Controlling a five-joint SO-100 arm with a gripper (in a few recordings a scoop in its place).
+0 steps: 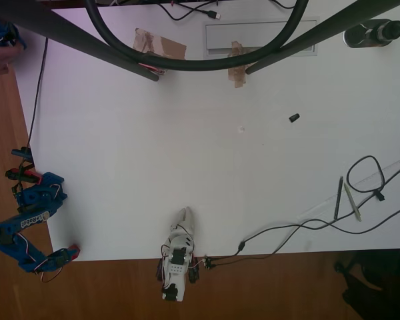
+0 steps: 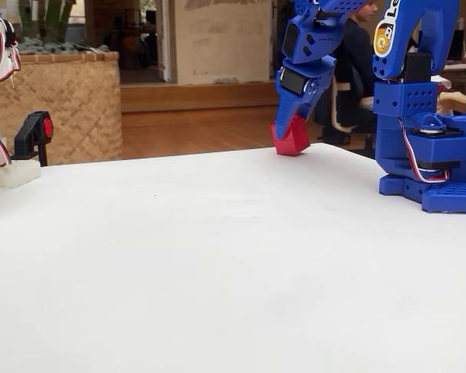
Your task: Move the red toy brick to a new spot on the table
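Observation:
The red toy brick (image 2: 292,141) is a tiny bright red cube, tilted, with its lower edge at or just above the white table (image 2: 217,256). My blue gripper (image 2: 293,130) comes down on it from above and is shut on it. In the overhead view the red toy brick (image 1: 75,251) sits at the table's (image 1: 187,153) lower left corner, close to both edges, at the tip of my gripper (image 1: 69,254). The arm folds back along the left edge.
A small black cylindrical bit (image 1: 294,118) lies right of centre. Two pens (image 1: 338,198) and cables (image 1: 300,229) lie at the right. Brown tape patches (image 1: 161,45) sit near the top under dark frame bars. A white arm (image 1: 179,253) stands at the bottom edge.

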